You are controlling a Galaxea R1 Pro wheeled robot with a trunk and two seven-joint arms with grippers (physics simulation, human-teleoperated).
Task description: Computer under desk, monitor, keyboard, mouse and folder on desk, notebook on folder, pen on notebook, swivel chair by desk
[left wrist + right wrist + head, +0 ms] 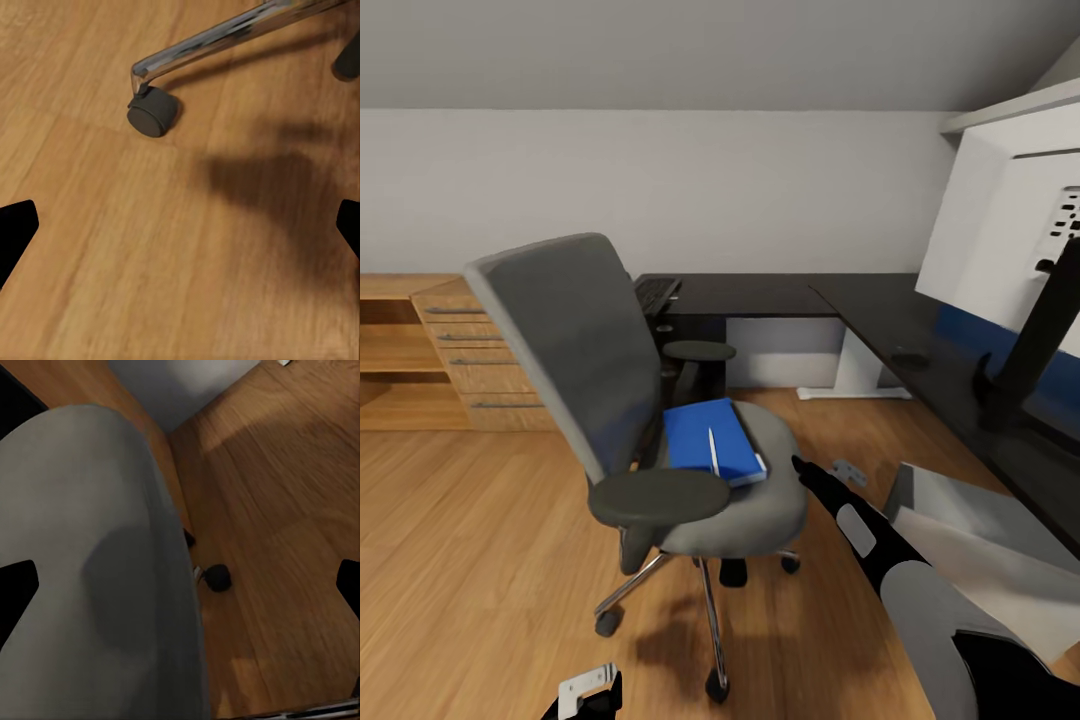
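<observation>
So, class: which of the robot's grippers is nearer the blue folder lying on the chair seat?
The right. The right gripper reaches toward the seat edge just beside the blue folder, open. The left gripper hangs low over the floor near the chair's wheeled base, open.

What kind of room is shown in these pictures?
Probably a home office corner in an attic room: a sloped ceiling, a black L-shaped desk with a monitor, a grey swivel chair, and a wood floor.

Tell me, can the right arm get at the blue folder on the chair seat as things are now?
Probably yes. The right gripper hangs open over the front edge of the chair seat, close beside the blue folder. Nothing stands between them. A pen lies on top of the folder and might roll off.
</observation>
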